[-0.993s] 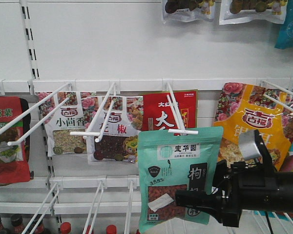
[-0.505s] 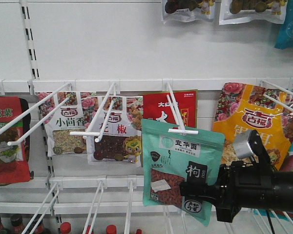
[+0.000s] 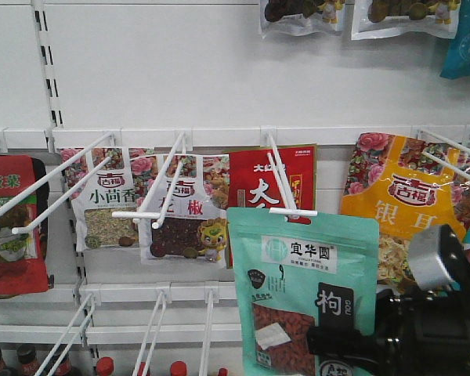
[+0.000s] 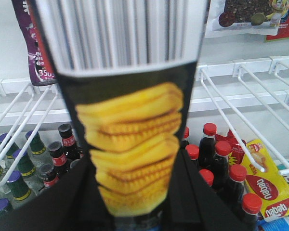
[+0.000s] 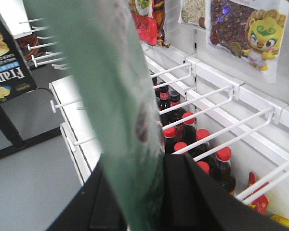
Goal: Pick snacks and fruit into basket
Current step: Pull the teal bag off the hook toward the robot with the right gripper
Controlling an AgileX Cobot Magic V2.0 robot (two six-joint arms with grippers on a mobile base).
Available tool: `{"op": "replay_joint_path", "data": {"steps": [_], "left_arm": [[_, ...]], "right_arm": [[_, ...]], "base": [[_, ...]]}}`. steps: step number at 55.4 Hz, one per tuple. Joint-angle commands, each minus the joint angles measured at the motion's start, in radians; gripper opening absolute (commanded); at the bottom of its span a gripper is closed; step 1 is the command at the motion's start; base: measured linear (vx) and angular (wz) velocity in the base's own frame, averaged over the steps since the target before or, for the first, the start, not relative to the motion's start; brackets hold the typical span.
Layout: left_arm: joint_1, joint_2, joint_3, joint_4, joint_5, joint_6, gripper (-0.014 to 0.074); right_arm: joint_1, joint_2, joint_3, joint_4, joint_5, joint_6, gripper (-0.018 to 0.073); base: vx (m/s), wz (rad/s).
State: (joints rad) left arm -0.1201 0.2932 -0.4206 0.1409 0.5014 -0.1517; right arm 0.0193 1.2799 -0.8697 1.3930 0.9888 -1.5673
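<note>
The right gripper (image 3: 323, 342) sensibly pinches the lower edge of the mint-green pouch (image 3: 298, 258), seemingly light, floppy and slick, held in front of the peg hook's (image 3: 292, 211) tip, while the left gripper (image 4: 135, 202) clamps a biscuit pack (image 4: 135, 134).

My pouch (image 3: 301, 291) reads 宜华园 and 枸; a box (image 5: 7, 62) says FRANZ; a packet (image 4: 269, 193), nabati.

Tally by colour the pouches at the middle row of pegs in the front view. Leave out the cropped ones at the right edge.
Red pouches: 2
White pouches: 2
Mint-green pouch: 1
Orange-yellow pouch: 1
Total: 6
</note>
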Motion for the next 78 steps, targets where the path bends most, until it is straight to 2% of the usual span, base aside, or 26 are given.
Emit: {"op": "replay_joint_path", "data": {"steps": [1,15,29,35,40,45,51,57,64,70,78], "left_arm": [[-0.001,0.006,-0.036,0.008,-0.1,-0.007,0.0017],[-0.001,0.006,-0.036,0.008,-0.1,-0.007,0.0017],[-0.001,0.006,-0.036,0.008,-0.1,-0.007,0.0017],[-0.001,0.006,-0.036,0.008,-0.1,-0.007,0.0017],[-0.001,0.006,-0.036,0.008,-0.1,-0.007,0.0017],[-0.001,0.006,-0.036,0.008,-0.1,-0.007,0.0017],[-0.001,0.006,-0.036,0.008,-0.1,-0.007,0.0017],[-0.001,0.006,-0.036,0.008,-0.1,-0.007,0.0017],[-0.001,0.006,-0.036,0.008,-0.1,-0.007,0.0017],[-0.001,0.006,-0.036,0.008,-0.1,-0.007,0.0017],[-0.001,0.006,-0.036,0.008,-0.1,-0.007,0.0017]], "right_arm": [[-0.002,-0.107,0.039,0.063,-0.005,-0.003,-0.0008],[-0.003,-0.305,0.162,0.047,-0.044,0.043,-0.0008],[-0.003,-0.425,0.17,0.027,-0.06,0.087,-0.0008],[-0.003,-0.456,0.17,0.001,-0.081,0.161,-0.0008],[-0.005,-0.48,0.17,-0.101,-0.187,0.261,-0.0008],[-0.005,-0.514,0.173,-0.251,-0.345,0.385,-0.0008],[-0.005,-0.553,0.193,-0.467,-0.469,0.596,-0.0008],[0.005,-0.591,0.246,-0.63,-0.573,0.819,-0.0008],[0.063,-0.636,0.303,-0.777,-0.66,0.896,-0.0008],[0.093,-0.682,0.31,-0.889,-0.667,0.951,-0.0008],[0.093,-0.753,0.31,-1.105,-0.666,1.212,-0.0008]], "base": [[0.0,0.0],[0.0,0.0],[0.0,0.0],[0.0,0.0],[0.0,0.0],[0.0,0.0],[0.0,0.0],[0.0,0.0],[0.0,0.0],[0.0,0.0],[0.0,0.0]]}}
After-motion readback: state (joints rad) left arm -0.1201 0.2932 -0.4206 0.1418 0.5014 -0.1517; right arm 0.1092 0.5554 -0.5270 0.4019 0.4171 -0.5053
